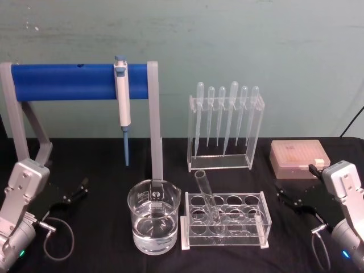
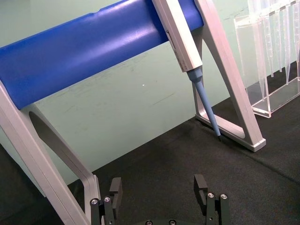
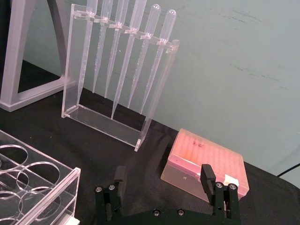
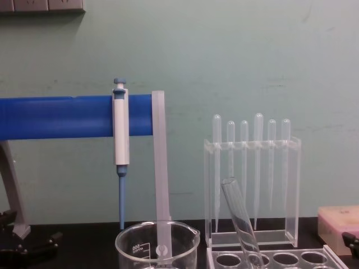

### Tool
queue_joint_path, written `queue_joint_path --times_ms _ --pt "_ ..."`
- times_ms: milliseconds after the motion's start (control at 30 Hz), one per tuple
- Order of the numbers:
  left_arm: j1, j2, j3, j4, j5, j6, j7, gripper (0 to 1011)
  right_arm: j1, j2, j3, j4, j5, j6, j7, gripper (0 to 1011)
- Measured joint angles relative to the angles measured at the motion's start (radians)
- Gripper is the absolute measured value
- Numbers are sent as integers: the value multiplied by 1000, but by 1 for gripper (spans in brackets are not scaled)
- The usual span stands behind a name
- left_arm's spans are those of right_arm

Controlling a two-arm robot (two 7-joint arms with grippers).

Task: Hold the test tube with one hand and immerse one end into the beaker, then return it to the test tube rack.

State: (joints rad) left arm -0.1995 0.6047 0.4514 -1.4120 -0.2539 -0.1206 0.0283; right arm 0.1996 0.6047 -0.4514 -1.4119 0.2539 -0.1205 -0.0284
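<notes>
The test tube [image 1: 205, 190] is clear glass and leans tilted in a front hole of the clear acrylic rack [image 1: 227, 234]; its open top [image 4: 235, 207] rises above the rack in the chest view. To the rack's left stands the beaker [image 1: 154, 219], partly filled with clear liquid, its rim [image 4: 157, 238] low in the chest view. My left gripper [image 1: 78, 189] rests open at the table's left, well apart from the beaker, nothing between its fingers [image 2: 114, 188]. My right gripper [image 1: 282, 195] sits open just right of the rack, its fingers [image 3: 206, 176] empty.
A blue-barred stand [image 1: 62, 81] holds a white and blue micropipette [image 1: 122, 102] behind the beaker. A tall acrylic holder [image 1: 224, 162] with several bulb-topped pipettes stands behind the rack. A pink tip box [image 1: 298, 158] lies at the back right. Black cloth covers the table.
</notes>
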Motion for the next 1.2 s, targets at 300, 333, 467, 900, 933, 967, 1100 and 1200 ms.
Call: queue_joint_path --times_ms 300,333,467,900,933,967,1100,1200 --pt "0 0 0 0 0 0 0 1000 0 0 0 0 0 0 0 1000" --pt "0 0 0 0 0 0 0 1000 0 0 0 0 0 0 0 1000" --pt "0 0 0 0 0 0 0 1000 0 0 0 0 0 0 0 1000" --pt "0 0 0 0 0 0 0 1000 0 0 0 0 0 0 0 1000" --pt "0 0 0 0 0 0 0 1000 0 0 0 0 0 0 0 1000" --pt "0 0 0 0 0 0 0 1000 0 0 0 0 0 0 0 1000" --pt "0 0 0 0 0 0 0 1000 0 0 0 0 0 0 0 1000" --pt "0 0 0 0 0 0 0 1000 0 0 0 0 0 0 0 1000"
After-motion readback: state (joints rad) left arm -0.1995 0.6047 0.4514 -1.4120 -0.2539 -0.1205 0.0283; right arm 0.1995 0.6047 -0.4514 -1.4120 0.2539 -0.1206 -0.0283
